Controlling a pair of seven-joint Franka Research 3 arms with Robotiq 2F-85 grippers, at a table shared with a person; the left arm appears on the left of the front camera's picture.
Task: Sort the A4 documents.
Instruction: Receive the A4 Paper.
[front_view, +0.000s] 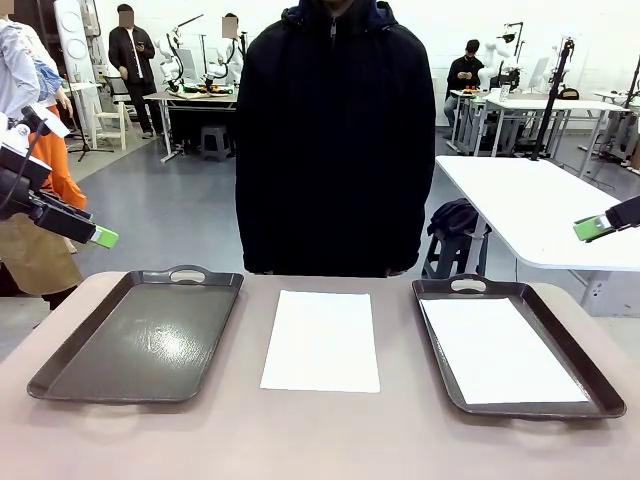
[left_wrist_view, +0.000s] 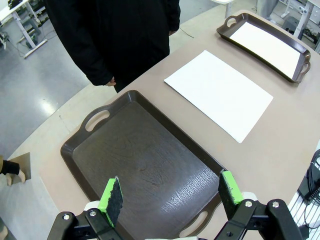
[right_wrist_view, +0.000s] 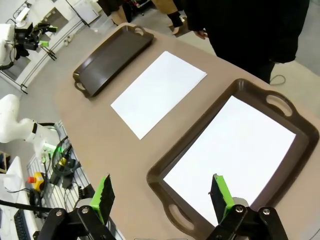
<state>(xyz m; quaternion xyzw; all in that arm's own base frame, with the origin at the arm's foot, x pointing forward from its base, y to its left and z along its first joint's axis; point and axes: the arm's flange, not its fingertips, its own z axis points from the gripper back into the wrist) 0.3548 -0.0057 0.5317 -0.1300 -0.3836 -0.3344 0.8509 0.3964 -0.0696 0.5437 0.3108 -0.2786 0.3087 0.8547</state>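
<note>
While both sheets rest flat, their positions differ. The first A4 document (front_view: 320, 341) lies directly on the desk (front_view: 320, 440), roughly centred between the left and right edges, with its short sides parallel to the near and far edges. It sits between the two trays and touches neither. The second A4 document (front_view: 500, 350) lies inside the right tray (front_view: 566, 345) and covers most of the tray floor, with a dark margin of tray visible around it.

The right tray stands toward the desk's right edge, its long sides running from the near edge to the far edge, with a handle cut-out at each short end. The left tray (front_view: 140, 340) stands toward the desk's left edge in the same orientation; its glossy dark floor reflects the room light.

The left gripper (left_wrist_view: 172, 192) hangs raised above the left side of the desk and touches nothing. Its fingers (left_wrist_view: 112, 200) are spread wide apart with nothing between them; in the left wrist view the left tray lies below them. The right gripper (right_wrist_view: 162, 192) hangs raised above the right side of the desk. Its fingers (right_wrist_view: 220, 195) are likewise spread apart and grip nothing; in the right wrist view the right tray and the second A4 document lie below.

A person (front_view: 335, 140) in a dark jacket stands at the far edge, in line with the first A4 document.
</note>
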